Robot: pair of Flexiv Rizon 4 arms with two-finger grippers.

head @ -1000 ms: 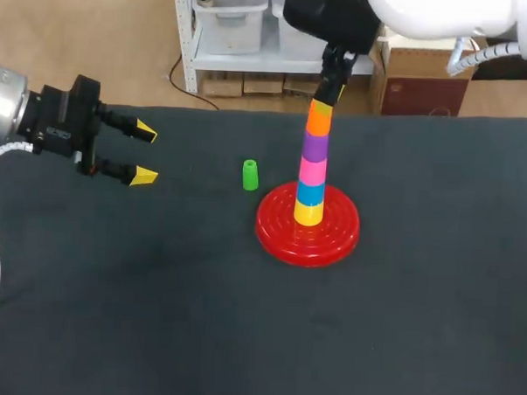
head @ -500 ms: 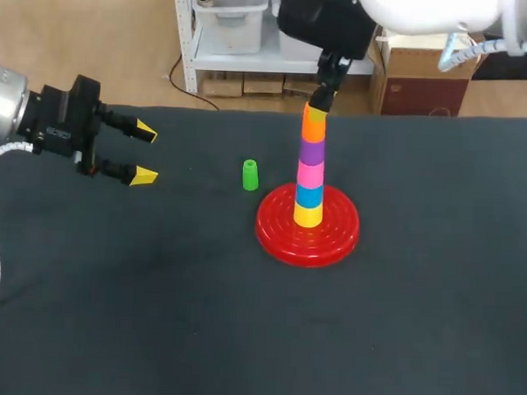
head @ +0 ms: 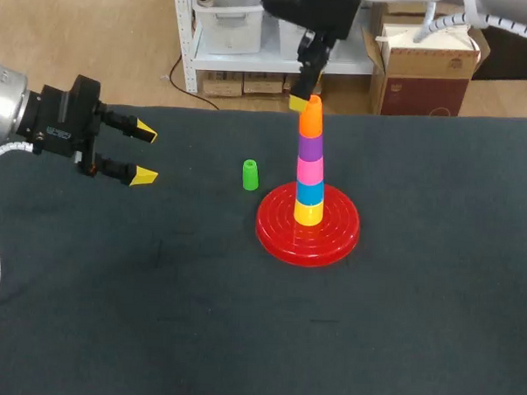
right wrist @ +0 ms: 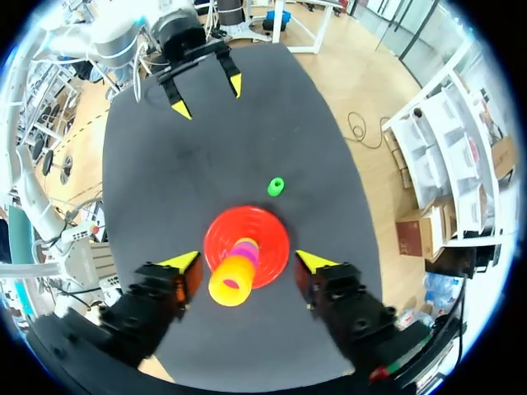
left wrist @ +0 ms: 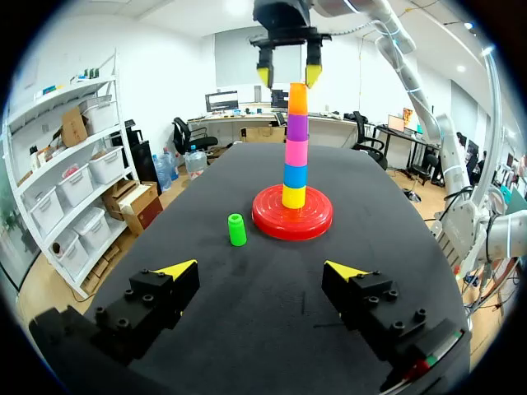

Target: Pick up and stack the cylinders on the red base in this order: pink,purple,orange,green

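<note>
— Right fingers [head: 298,103] first: open or closed?

— Open, gripping nothing. Moving level above the round red plastic base [head: 332,240], yellow tips flanking the very top of the stack there. Spread wider than the top piece, not clamped on it.

— Top piece being?

— Orange plastic cylinder [head: 311,121], seated on the purple plastic cylinder [head: 311,147], which in turn sits on the pink plastic cylinder [head: 311,172]. Beneath those, a blue cylinder [head: 310,193] and a yellow cylinder [head: 308,213], lowest on the red base. Roughly upright all the way up.

— Left fingers [head: 144,176]?

— Open too, and empty. Hovering over the dark desk [head: 241,319], well apart from the red base, out on the left arm's side.

— So, how far along?

— Judging by the order asked: pink, purple and orange in place, only green outstanding. Small green plastic cylinder [head: 250,174] upright on the desk, just beside the red base on the side facing the left fingers. Touched by neither arm.

— Next step?

— Most likely fetching the green one and capping the orange. Tall, narrow tower, so best lowered straight down to avoid toppling it.
</note>
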